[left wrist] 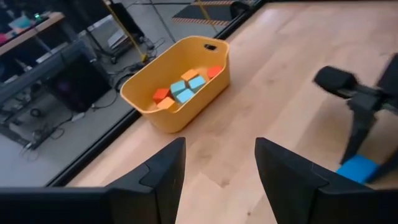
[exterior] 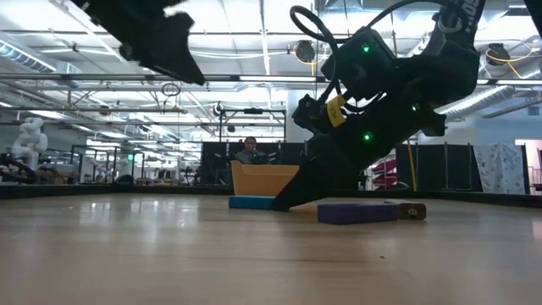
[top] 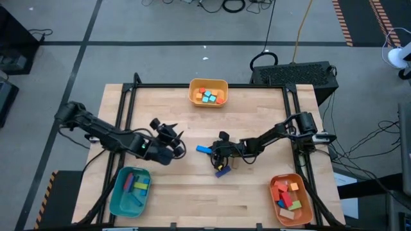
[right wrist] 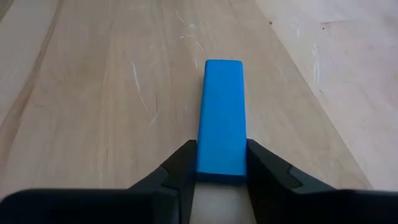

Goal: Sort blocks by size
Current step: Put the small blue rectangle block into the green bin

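A blue bar (right wrist: 221,115) lies flat on the table near its middle; it also shows in the high view (top: 203,149) and the low view (exterior: 251,202). My right gripper (right wrist: 221,165) is down at the table, shut on the bar's near end. A purple bar (top: 223,172) and a small tan piece (exterior: 412,210) lie just beside it, toward the near edge. My left gripper (top: 172,135) hangs open and empty above the table, left of the blue bar. Its wrist view (left wrist: 221,155) looks at the yellow tray (left wrist: 149,102). My right gripper pinches the blue bar's two long sides at the end nearest the wrist (right wrist: 219,169) between its two fingers (right wrist: 181,167). The fingers slant down from the table's right and lie along the bar. The bar rests flat on the table.
The yellow tray (top: 209,83) with several small cubes stands at the far middle. A teal tray (top: 119,199) with long bars is near left. An orange tray (top: 302,208) with mid-size bricks is near right. A black frame (top: 128,90) edges the table.
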You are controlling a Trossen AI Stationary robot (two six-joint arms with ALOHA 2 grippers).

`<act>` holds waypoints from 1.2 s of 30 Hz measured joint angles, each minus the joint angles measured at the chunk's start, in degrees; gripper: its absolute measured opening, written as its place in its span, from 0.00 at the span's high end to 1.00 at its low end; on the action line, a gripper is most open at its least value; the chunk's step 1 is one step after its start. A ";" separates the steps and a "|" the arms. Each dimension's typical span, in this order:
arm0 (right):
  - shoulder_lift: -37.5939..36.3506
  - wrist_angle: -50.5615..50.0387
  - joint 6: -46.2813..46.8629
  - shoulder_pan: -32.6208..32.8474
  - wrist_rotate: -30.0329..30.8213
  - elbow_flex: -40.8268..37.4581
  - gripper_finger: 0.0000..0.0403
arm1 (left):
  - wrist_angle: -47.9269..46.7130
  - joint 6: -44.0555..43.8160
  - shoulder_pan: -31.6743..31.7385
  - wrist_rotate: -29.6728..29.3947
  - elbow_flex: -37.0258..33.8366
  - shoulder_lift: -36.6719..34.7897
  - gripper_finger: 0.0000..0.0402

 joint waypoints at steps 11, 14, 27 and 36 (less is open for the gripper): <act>0.00 -0.68 -1.67 0.00 0.07 0.00 0.75 | 1.85 0.04 5.11 0.69 0.00 7.97 0.52; 0.00 -0.78 -1.70 -0.02 0.07 0.00 0.77 | 1.88 -0.07 6.17 0.72 0.00 10.17 0.52; -0.07 -3.04 -2.72 0.02 0.36 0.02 0.77 | 9.01 0.00 9.01 7.21 0.02 14.55 0.52; -0.07 -5.27 -2.57 0.04 0.33 0.07 0.73 | 11.63 0.03 9.01 8.01 0.07 14.54 0.52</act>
